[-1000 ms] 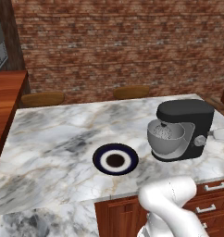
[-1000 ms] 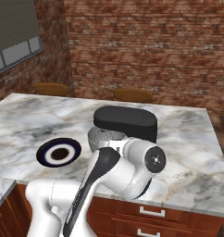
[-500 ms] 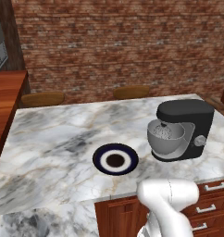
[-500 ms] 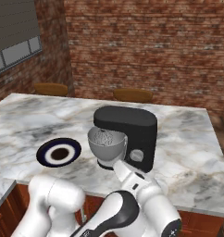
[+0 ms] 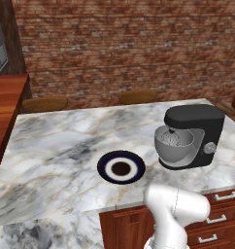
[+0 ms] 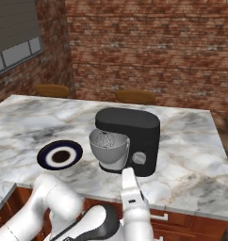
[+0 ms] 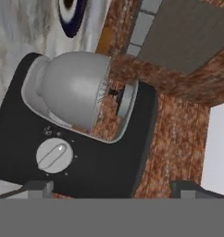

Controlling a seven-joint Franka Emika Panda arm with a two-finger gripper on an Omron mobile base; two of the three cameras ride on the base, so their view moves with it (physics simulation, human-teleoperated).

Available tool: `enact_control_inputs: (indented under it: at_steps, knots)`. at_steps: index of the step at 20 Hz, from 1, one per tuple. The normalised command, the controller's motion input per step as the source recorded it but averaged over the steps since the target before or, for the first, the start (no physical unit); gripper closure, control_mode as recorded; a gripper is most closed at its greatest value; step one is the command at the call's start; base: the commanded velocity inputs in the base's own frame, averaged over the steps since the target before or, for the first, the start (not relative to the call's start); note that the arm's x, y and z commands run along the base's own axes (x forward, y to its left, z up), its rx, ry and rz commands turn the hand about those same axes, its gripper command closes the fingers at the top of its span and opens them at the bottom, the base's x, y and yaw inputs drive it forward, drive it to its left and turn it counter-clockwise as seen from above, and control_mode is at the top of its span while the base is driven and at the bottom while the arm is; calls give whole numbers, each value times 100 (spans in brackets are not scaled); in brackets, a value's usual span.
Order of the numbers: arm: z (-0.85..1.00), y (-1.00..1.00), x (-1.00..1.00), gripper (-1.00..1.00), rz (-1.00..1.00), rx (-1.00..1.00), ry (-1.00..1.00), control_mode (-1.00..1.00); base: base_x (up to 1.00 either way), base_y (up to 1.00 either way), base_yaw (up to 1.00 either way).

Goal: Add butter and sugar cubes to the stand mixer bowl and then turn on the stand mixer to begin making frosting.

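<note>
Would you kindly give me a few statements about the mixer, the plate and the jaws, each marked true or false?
1. The stand mixer stands on the marble counter. True.
2. The stand mixer bowl sits on the plate. False: it sits under the mixer's head, apart from the plate.
3. The gripper has its jaws open, facing the silver knob. True.
4. The plate holds butter. False: none shows on it.

- Dark-blue-rimmed plate (image 5: 121, 167) with white ring and dark centre lay flat on the marble surface (image 5: 56, 146).
- Two wooden stools (image 5: 44, 103) stood at the far edge.
- Brick wall (image 5: 129, 44) behind.
- Wooden drawers (image 5: 216, 219) below.
</note>
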Motion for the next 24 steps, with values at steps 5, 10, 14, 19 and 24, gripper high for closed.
enact_control_inputs:
  at_steps: [5,10,14,19,24]
  knots:
    - [10,2,22,-100,-9,44,24,-100,0,0,0]
    - [-7,-4,29,-100,-1,33,18,-100,0,0,0]
    - [-35,-12,19,-100,5,29,-4,-100,0,0,0]
    - [-32,-16,33,-100,16,29,-9,-100,0,0,0]
    - [-3,-7,19,-100,14,18,-16,-100,0,0,0]
